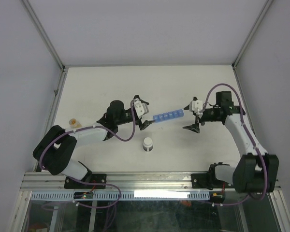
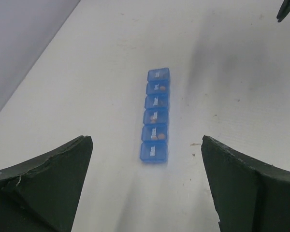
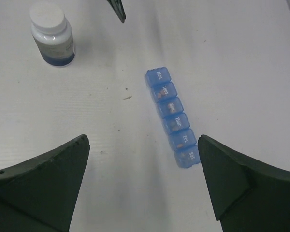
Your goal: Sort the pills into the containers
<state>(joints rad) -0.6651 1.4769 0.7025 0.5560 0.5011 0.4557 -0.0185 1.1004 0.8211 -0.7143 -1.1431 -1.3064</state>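
Note:
The containers (image 1: 168, 116) are a blue pill-organiser strip lying flat mid-table between the two grippers, its lids down. Small orange-brown pills (image 2: 161, 137) show through some lids. A small amber bottle stands at the table's left edge. My left gripper (image 1: 142, 113) is open just left of the strip. In its wrist view the containers (image 2: 156, 116) lie ahead of the left gripper (image 2: 146, 142), untouched. My right gripper (image 1: 188, 114) is open at the strip's right end. The containers (image 3: 173, 117) end close to one finger (image 3: 232, 183) of the right gripper (image 3: 142, 138).
A small white-capped bottle (image 1: 148, 143) stands upright in front of the strip, nearer the arms' bases; the right wrist view has the bottle (image 3: 52, 34) at its upper left. White walls and metal rails border the table.

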